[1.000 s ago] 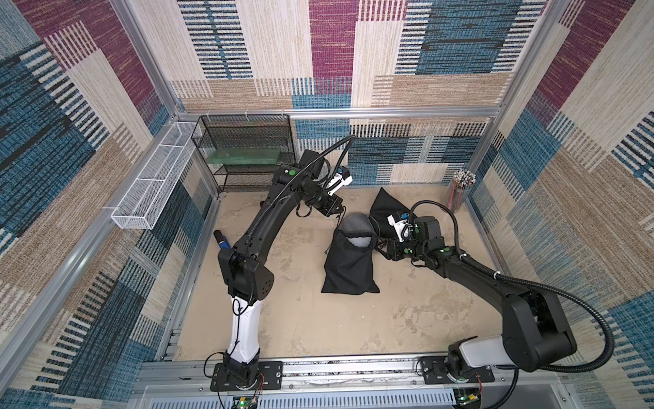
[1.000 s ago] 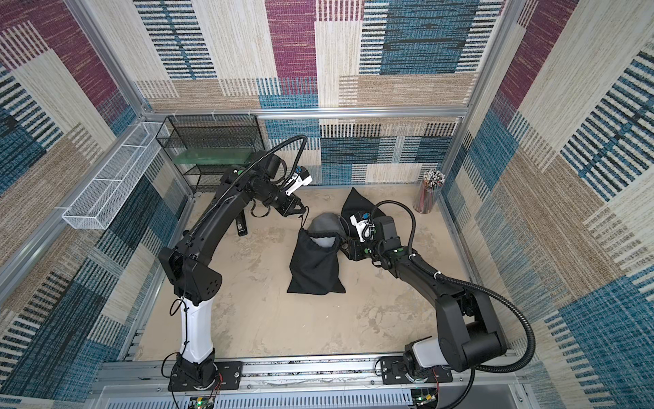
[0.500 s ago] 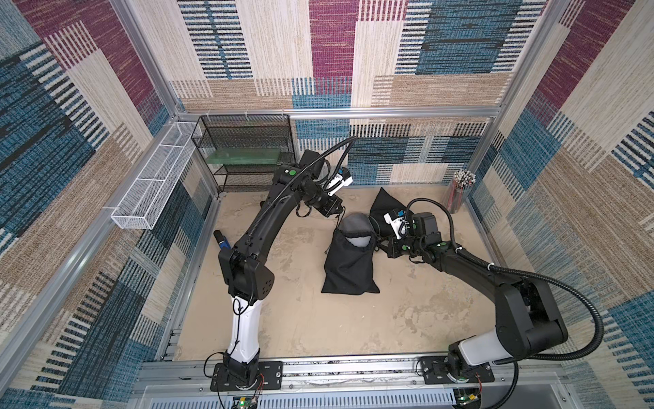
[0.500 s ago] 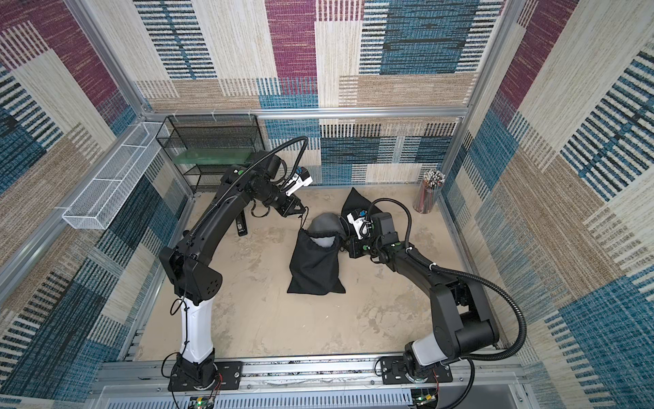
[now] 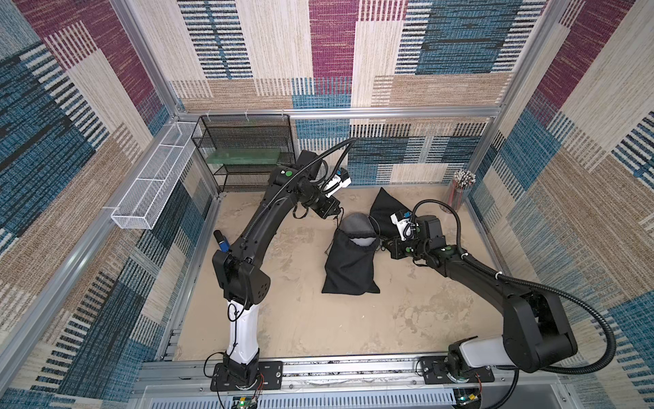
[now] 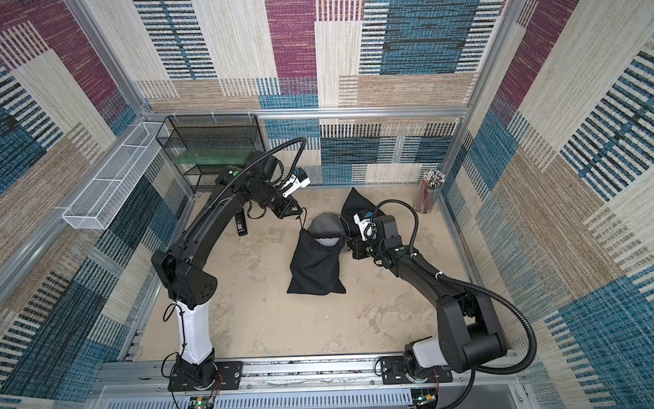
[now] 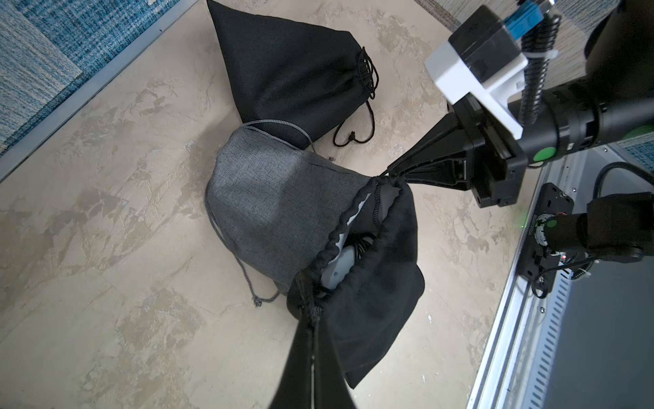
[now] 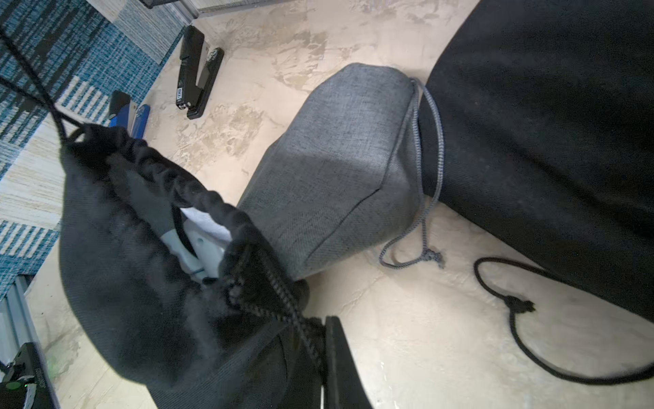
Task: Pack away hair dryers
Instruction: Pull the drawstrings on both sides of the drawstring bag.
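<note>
Left hand [image 7: 311, 320]: closed tight on the drawstring [image 6: 301, 222] at one side of the black pouch [image 7: 371, 283], wrist raised above the counter [image 5: 300, 318] and fingers pointing down, so the cord runs taut from my fingertips to the pouch mouth. Right hand [image 7: 389, 173]: also pinched shut, low and nearly level just over the counter, gripping the cord and gathered rim on the opposite side of the same mouth. Between my two hands the mouth stands part open. White hair dryer [image 7: 336, 269]: inside the black pouch, only a pale strip showing through the gap. Pouch body lies flat on the counter toward my base. Grey pouch [image 7: 269, 205]: filled, touching the black pouch's mouth on the far side. Second black pouch [image 7: 290, 70]: cinched, just behind the grey one near the back wall. Black gadget [image 8: 196, 74] and blue gadget [image 8: 134, 117]: on the counter by the left wall, well apart from the pouches. Against a second ago: all pouches sit about as they did, and my left arm and right forearm have shifted only slightly.
</note>
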